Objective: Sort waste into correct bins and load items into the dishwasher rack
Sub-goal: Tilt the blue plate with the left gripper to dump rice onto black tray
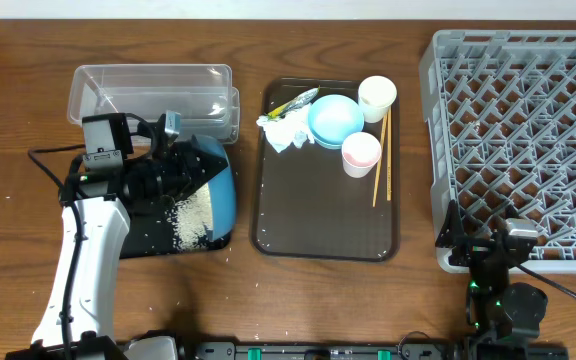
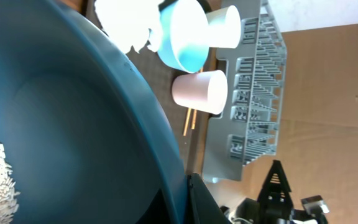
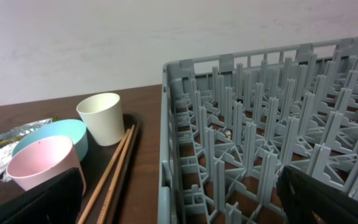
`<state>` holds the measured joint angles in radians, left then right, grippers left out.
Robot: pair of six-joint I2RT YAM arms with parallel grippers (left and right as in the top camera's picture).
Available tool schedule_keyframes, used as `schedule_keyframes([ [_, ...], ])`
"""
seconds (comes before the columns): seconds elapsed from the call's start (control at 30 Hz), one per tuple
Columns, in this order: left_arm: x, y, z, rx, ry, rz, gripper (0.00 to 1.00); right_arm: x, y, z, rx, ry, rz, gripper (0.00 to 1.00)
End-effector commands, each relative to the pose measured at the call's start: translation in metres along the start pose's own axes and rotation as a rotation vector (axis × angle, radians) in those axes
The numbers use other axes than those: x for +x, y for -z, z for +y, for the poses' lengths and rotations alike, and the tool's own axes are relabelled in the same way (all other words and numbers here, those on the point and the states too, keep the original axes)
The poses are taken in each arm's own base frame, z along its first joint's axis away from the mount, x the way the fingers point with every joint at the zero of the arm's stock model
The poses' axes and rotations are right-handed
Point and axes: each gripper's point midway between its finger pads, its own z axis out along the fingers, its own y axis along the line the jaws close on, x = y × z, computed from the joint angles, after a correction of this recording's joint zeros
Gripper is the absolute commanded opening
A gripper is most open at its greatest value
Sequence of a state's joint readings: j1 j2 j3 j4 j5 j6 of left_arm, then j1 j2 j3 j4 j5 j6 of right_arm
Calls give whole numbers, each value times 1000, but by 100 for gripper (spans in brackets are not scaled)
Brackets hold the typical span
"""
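Though its fingers are mostly hidden, left gripper [image 1: 176, 170] clamps the tilted dark-blue bowl [image 1: 223, 195] over the black tray [image 1: 146, 242], rice [image 1: 194, 215] on both. Right gripper [image 3: 185, 202] gapes empty at the rack [image 1: 528, 110]'s near-left corner.

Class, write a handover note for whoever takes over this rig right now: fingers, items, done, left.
Left gripper: fingers shut on the dark-blue bowl, tilted over the black tray; rice is spilling into it.
Right gripper: open, empty, at the rack's near edge.
Clear tub: nothing visible inside.
Brown tray: napkin, wrapper, light-blue bowl, white cup, pink cup, chopsticks.
Done: rice partly tipped.
Left: finish the rice, bin napkin and wrapper, rack everything else.
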<state>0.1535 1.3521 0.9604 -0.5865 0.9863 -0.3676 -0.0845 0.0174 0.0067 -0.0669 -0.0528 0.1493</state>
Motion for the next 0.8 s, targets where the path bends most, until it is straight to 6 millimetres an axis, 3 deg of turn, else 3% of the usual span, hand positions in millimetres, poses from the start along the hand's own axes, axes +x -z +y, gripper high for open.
schedule_keyframes([
  [0.0, 6, 1, -12, 79, 22, 35, 6, 2, 0, 7, -32, -5, 5, 99],
  [0.3, 6, 5, -19, 93, -5, 22, 6, 2, 0, 7, -32, -5, 5, 99],
  [0.47, -4, 13, -25, 105, -51, -31, 6, 2, 0, 7, -32, -5, 5, 99],
  [0.77, -29, 41, -5, 82, 0, -147, 6, 2, 0, 7, -32, -5, 5, 99],
])
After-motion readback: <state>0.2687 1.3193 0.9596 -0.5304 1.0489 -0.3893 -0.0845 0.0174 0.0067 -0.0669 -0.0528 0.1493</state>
